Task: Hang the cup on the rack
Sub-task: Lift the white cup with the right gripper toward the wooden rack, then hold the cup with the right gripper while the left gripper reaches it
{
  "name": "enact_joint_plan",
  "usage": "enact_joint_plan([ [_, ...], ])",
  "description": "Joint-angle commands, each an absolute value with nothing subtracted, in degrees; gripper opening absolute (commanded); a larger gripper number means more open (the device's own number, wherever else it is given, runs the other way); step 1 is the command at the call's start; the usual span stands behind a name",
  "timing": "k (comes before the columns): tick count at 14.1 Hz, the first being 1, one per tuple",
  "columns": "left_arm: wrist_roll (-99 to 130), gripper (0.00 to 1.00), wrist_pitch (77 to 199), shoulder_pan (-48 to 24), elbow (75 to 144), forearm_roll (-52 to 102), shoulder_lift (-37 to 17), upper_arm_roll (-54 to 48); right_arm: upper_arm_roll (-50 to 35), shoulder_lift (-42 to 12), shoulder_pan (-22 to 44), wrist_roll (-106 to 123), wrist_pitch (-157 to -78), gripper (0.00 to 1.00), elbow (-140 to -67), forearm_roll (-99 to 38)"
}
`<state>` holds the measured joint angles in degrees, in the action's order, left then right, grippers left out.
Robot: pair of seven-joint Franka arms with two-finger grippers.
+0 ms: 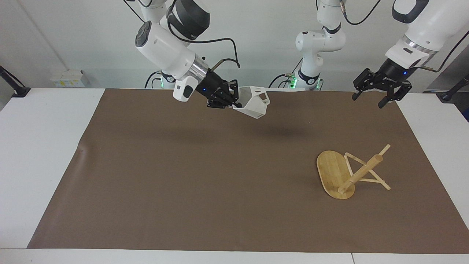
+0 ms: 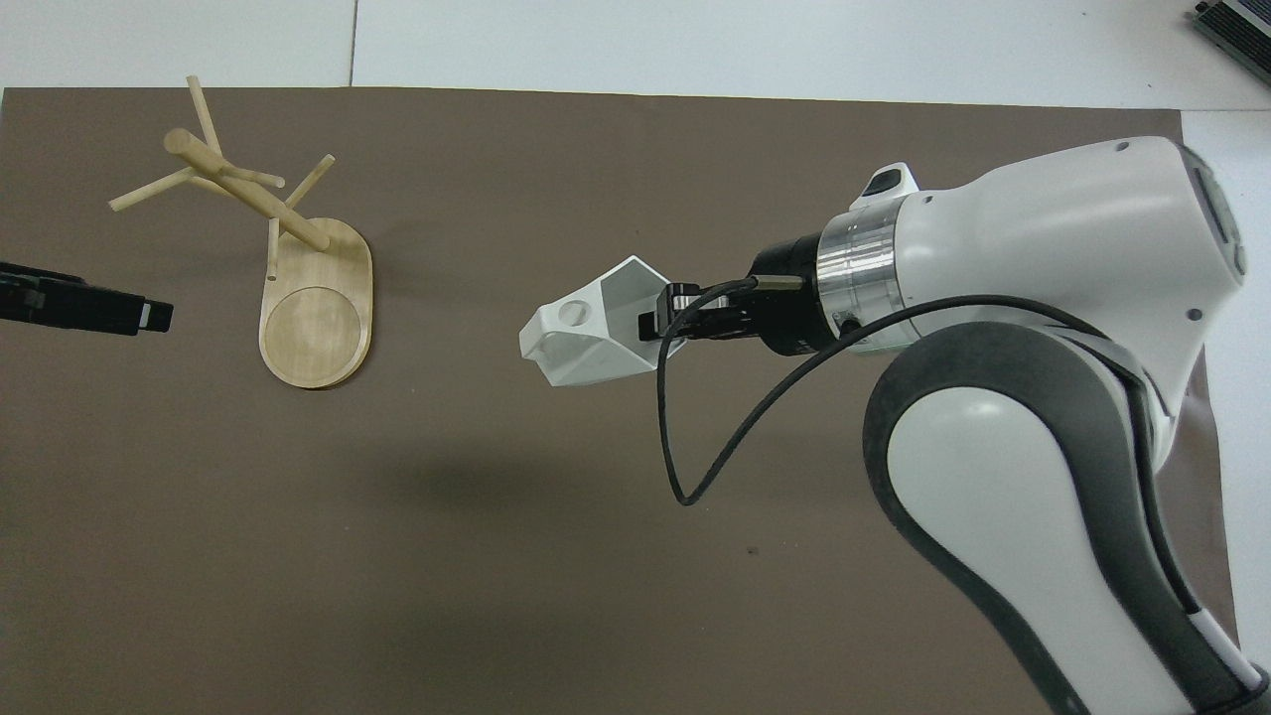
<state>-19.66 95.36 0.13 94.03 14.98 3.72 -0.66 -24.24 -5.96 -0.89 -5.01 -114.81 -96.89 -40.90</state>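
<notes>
The white faceted cup [image 1: 253, 104] [image 2: 584, 340] hangs tilted in the air over the middle of the brown mat. Its pierced handle points toward the left arm's end of the table. My right gripper [image 1: 233, 102] [image 2: 662, 323] is shut on the cup's wall at the rim, one finger inside the mouth. The bamboo rack [image 1: 346, 173] [image 2: 298, 260] stands on its oval base toward the left arm's end, its pegs bare. My left gripper [image 1: 367, 101] [image 2: 149, 316] hangs open and holds nothing, above the mat's edge at its own end, apart from the rack.
A brown mat [image 1: 183, 183] covers most of the white table [image 1: 40, 154]. A black cable [image 2: 695, 447] loops down from the right wrist. Nothing lies on the mat between the cup and the rack.
</notes>
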Motion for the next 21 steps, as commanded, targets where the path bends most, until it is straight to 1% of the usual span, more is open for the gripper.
enact_joint_plan([
  [1, -33.44, 1.00, 97.38, 0.70, 95.36, 20.20, 4.83, 0.09, -26.27, -6.59, -1.67, -3.52, -114.61, 0.00, -96.50, -43.33],
  [4, -44.70, 1.00, 97.82, 2.02, 95.27, 25.57, 4.92, -0.09, -26.89, -8.60, -1.67, -3.51, -115.57, 0.00, -94.23, -44.55],
  [7, -50.96, 1.00, 98.09, 1.15, 95.45, 27.85, 5.18, -0.44, -30.49, -11.07, -1.67, -5.18, -123.73, 0.00, -93.08, -47.27],
  [8, -53.24, 1.00, 99.22, 0.36, 95.54, 29.17, 5.27, -0.96, -31.11, -11.42, -1.50, -5.62, -124.53, 0.00, -92.73, -47.37],
  [10, -60.44, 1.00, 106.31, -3.58, 97.46, 31.72, 5.36, -1.14, -31.55, -12.91, -1.23, -5.98, -124.54, 0.00, -91.06, -47.29],
  [12, -61.43, 1.00, 110.11, -6.75, 101.41, 36.01, 7.20, -1.05, -33.12, -14.32, -1.23, -5.98, -124.45, 0.00, -89.83, -46.76],
  [17, -70.04, 1.00, 110.83, -9.84, 102.48, 37.71, 8.00, -1.06, -33.57, -14.85, -1.23, -5.98, -124.28, 0.00, -89.56, -46.41],
  [21, -73.12, 1.00, 109.95, -10.28, 105.73, 37.79, 9.93, -0.97, -33.57, -14.94, -1.23, -5.89, -124.28, 0.00, -89.56, -46.05],
])
